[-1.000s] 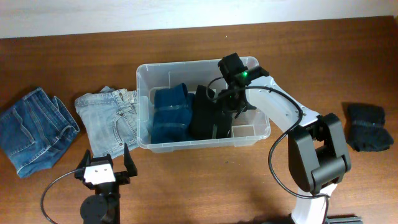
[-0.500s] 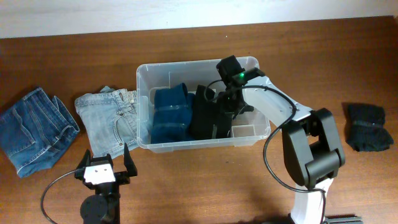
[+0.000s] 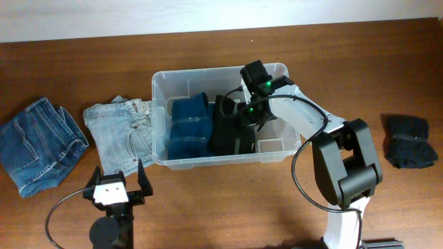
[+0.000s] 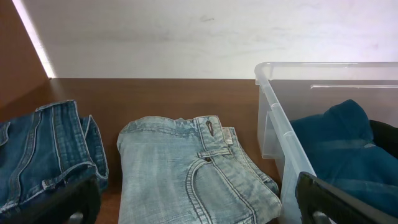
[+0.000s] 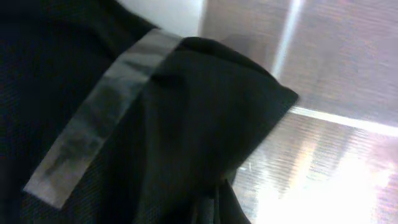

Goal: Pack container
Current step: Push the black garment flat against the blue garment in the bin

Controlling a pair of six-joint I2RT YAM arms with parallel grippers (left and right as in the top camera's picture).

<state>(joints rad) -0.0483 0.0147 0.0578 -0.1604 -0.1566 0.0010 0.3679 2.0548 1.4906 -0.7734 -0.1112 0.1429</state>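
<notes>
Right gripper, jaws pressed together, reaches down into the container at the black garment; left gripper rests spread wide.

On the brown wooden table, the clear rectangular plastic container sits in the middle. Inside it, a folded dark blue garment lies at the left, touching a folded black garment on its right. Folded light blue denim jeans lie just beside the container's left wall, with folded dark blue denim jeans farther left. A small black cloth bundle lies well apart to the right
</notes>
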